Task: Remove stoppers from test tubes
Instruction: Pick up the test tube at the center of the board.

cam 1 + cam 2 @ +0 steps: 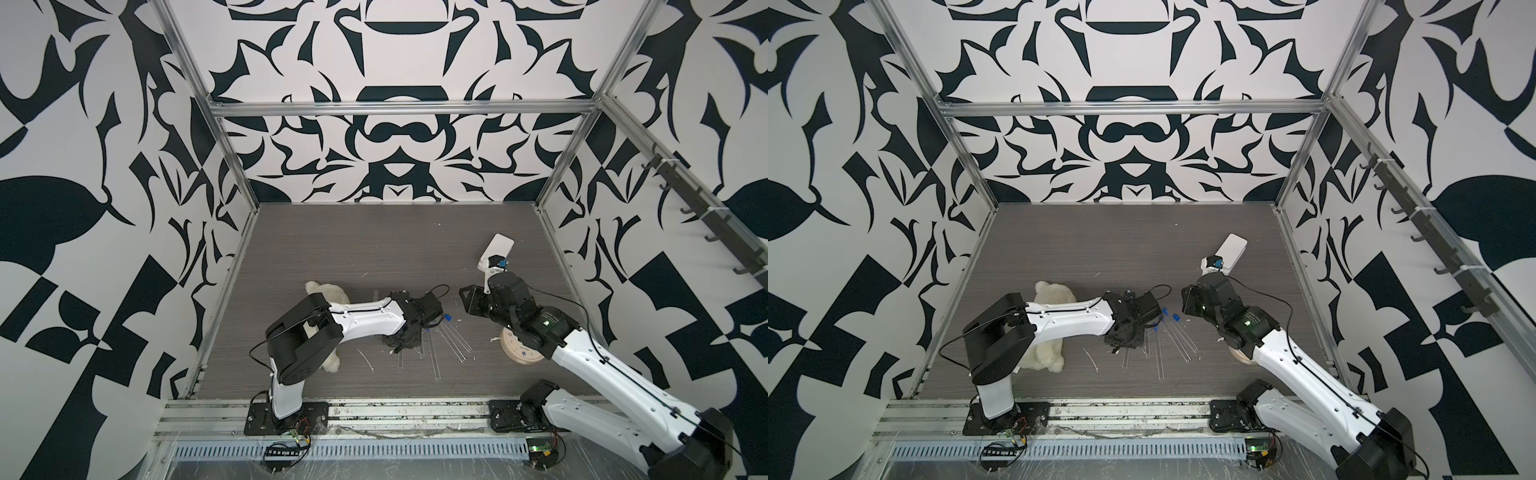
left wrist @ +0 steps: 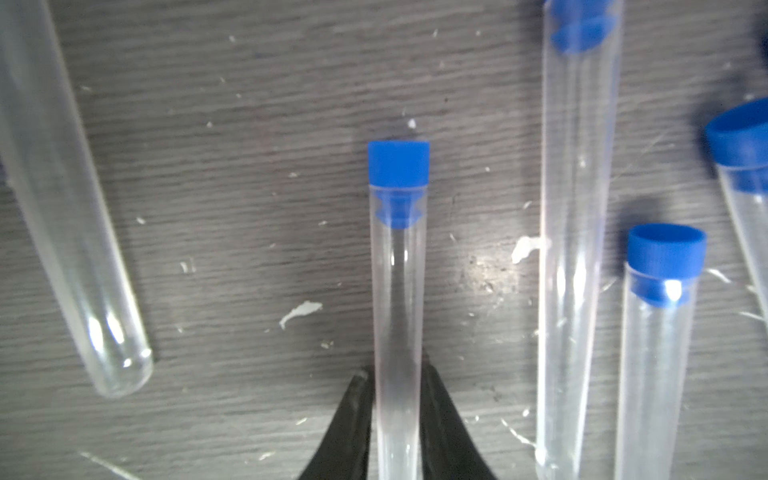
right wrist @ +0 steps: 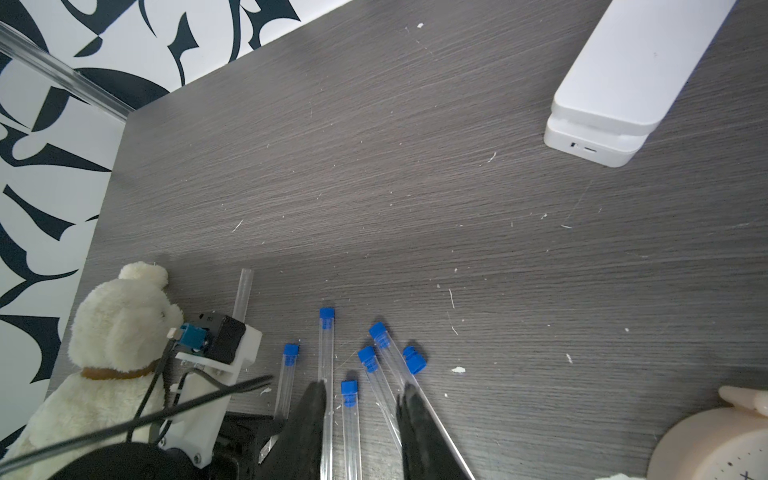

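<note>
One done, I judge: a loose stopper (image 3: 414, 359) lies among the test tubes (image 3: 326, 357) fanned near the middle of the front edge of the tabletop (image 1: 374, 249), one open tube (image 3: 244, 291) bare. Five are plugged. The left gripper (image 2: 397, 370) pinches a capped tube (image 2: 397, 291); the right gripper (image 3: 363, 386) hovers half-open, empty.

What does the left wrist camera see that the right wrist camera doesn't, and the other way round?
Only the left wrist view shows, up close, the left gripper pinching a test tube, fingers tight against the glass. Only the right wrist view shows the plush bear, the white box, the pale round clock and the right gripper, open. Both show the grey table, more test tubes and blue stoppers.
</note>
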You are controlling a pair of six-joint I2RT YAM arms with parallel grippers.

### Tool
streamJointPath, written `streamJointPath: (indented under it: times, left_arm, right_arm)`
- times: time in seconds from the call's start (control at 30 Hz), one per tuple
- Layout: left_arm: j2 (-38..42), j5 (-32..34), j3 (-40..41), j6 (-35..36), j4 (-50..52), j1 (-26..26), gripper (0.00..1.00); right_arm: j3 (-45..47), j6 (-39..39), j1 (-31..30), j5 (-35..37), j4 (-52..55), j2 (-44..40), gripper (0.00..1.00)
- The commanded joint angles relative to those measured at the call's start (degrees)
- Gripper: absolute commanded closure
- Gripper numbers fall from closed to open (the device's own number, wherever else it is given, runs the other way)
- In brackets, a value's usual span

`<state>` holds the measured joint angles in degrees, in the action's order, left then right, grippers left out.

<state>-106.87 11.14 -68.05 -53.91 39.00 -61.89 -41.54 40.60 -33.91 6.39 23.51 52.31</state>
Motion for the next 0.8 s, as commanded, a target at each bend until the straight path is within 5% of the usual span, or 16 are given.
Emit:
streamJointPath:
  times: [0.0,0.4,0.77]
  left_arm:
    - [-2.2,-2.3,1.8,1.3,4.0,0.3,0.77]
    - [2.3,-2.6,4.7,5.6,0.4,2.5,0.87]
    - [17.0,3.1,6.0,16.8,-4.5,4.8,0.86]
  right_arm:
    - [-0.3,0.6,-0.2,0.0,-2.1,0.0,0.68]
    - [-1.9,1.4,-0.2,-0.3,-2.9,0.6,0.65]
    - [-3.3,1.9,-0.1,0.1,-4.6,0.6,0.65]
